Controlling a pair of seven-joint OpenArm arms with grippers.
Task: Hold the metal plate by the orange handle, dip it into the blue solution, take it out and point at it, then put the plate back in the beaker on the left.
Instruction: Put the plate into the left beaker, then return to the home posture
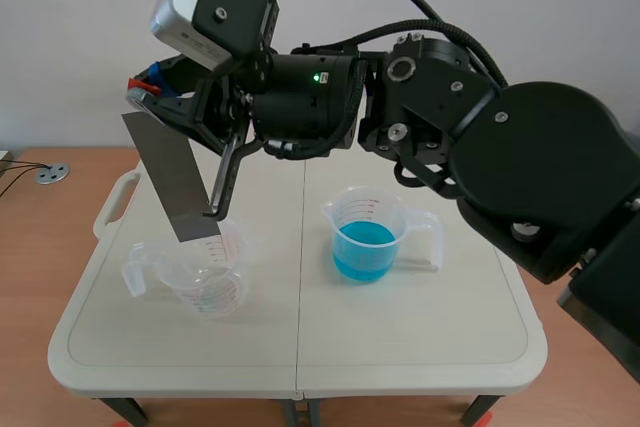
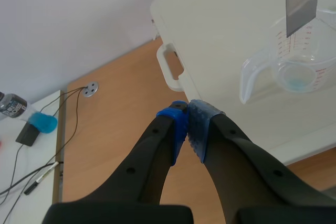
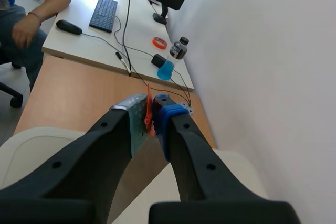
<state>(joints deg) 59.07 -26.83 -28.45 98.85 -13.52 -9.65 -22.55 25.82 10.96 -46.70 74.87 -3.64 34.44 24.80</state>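
White wall stands behind a cream folding table [image 1: 420, 337] set on a wooden worktop. The right arm comes in from the right and crosses high over the table. Its right gripper [image 3: 151, 109] is clamped on the thin orange handle [image 3: 148, 92], pads pressed flat against both faces.

From that grip the metal plate [image 1: 170, 177] hangs with its long axis tilted: the handle end is up and toward the table's left edge, the free end lower and toward the middle. The free end sits at the mouth of the left beaker [image 1: 205, 282]. Whether it dips below the rim I cannot tell. This clear beaker with red markings stands around the middle of the table's left half, its handle turned toward the left edge, with only a faint blue trace at the bottom.

A second beaker [image 1: 365, 237], holding the blue solution [image 1: 363, 252], stands well apart to the right of the table's centre seam, its handle turned right.

Off the table's left side, above the worktop, hangs the left gripper [image 2: 187, 121], its blue pads pressed together on nothing.

Farther off, a desk [image 3: 84, 35] carries a keyboard [image 3: 105, 14], a mouse [image 3: 68, 26] and a bottle [image 3: 178, 48], and a person's forearm [image 3: 39, 9] shows beside it.
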